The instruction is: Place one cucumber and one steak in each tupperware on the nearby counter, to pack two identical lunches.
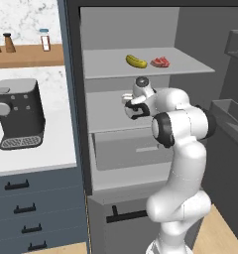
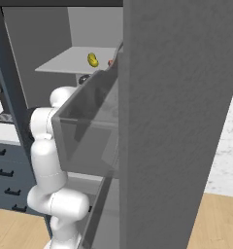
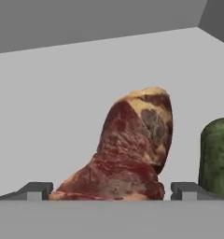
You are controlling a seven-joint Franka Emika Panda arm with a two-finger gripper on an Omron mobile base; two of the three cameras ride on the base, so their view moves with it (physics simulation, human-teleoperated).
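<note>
In the hand view a raw red steak [image 3: 132,154] with a fatty edge lies on a grey shelf, right between my gripper's [image 3: 111,192] open fingertips [image 3: 37,190]. A dark green cucumber [image 3: 216,156] stands just right of the steak at the frame's edge. From the left base view my gripper [image 1: 131,106] reaches into the tall cabinet at its middle shelf. Another steak [image 1: 159,62] rests on the top shelf. The white counter [image 1: 36,158] runs to the left of the cabinet. The tupperware is out of view.
A yellow curved fruit [image 1: 136,61] lies beside the top-shelf steak. A black coffee machine [image 1: 17,114] stands on the counter, and jars sit on a wooden ledge [image 1: 27,54] above. The open cabinet door [image 2: 176,121] with its bin [image 2: 89,126] stands close on the right.
</note>
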